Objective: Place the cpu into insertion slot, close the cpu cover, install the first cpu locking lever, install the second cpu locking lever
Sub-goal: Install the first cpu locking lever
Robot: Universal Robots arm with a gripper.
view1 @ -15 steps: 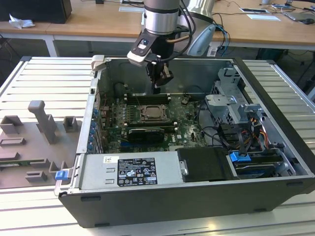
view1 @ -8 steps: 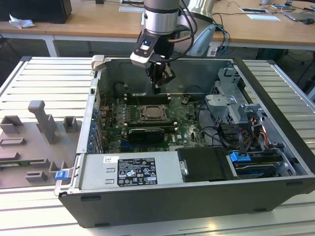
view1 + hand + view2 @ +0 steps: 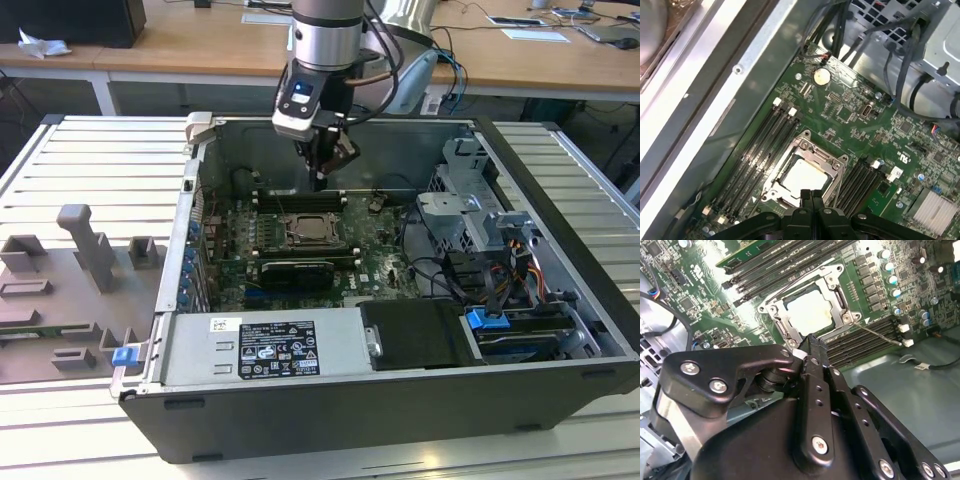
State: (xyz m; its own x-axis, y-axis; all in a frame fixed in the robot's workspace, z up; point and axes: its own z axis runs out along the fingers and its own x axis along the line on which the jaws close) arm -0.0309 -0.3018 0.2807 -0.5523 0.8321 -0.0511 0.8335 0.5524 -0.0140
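One closed tool near the cpu

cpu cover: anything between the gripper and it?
Nothing visible. In the first wrist view the gripper hangs over one edge of the cpu cover with open air between them. The cover lies flat around the cpu, and no cable crosses it.

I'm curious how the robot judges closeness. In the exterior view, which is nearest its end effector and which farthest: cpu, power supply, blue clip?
1. cpu: in its socket, right by the end effector.
2. power supply: along the front wall of the case.
3. blue clip: outside the case, at the exterior view's left.
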